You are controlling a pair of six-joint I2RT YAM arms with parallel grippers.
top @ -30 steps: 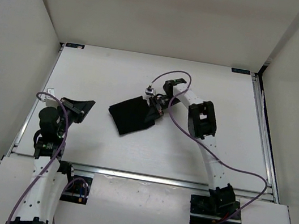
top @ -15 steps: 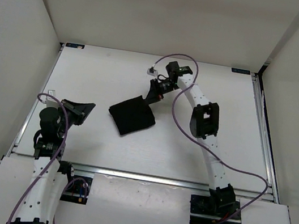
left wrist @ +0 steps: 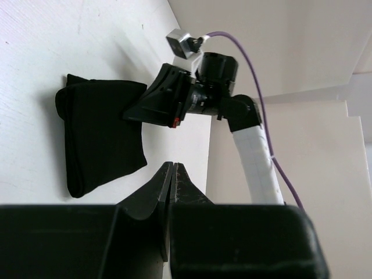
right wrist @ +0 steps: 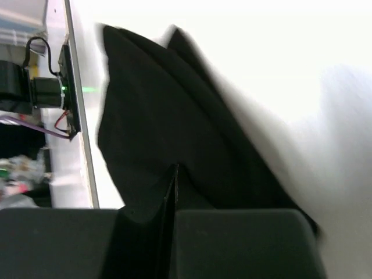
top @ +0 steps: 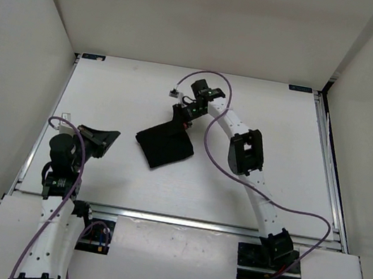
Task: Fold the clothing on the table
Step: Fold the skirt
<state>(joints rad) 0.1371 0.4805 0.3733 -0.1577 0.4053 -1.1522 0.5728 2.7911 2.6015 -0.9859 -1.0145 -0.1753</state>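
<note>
Saw the white surface (top: 282,127) carrying the clothing (top: 164,146) near its middle, a little toward the left edge, bundled into a compact, layered black rectangle. Judged it light, soft and limp, likely to sag and spill open if lifted by one layer. Best pinched at a corner, through the whole stack. Noted the right hand (top: 177,116) closed on nothing at the bundle's far corner, contact unclear. Noted the left hand (top: 98,139) closed and empty too, near the left edge, well apart.
</note>
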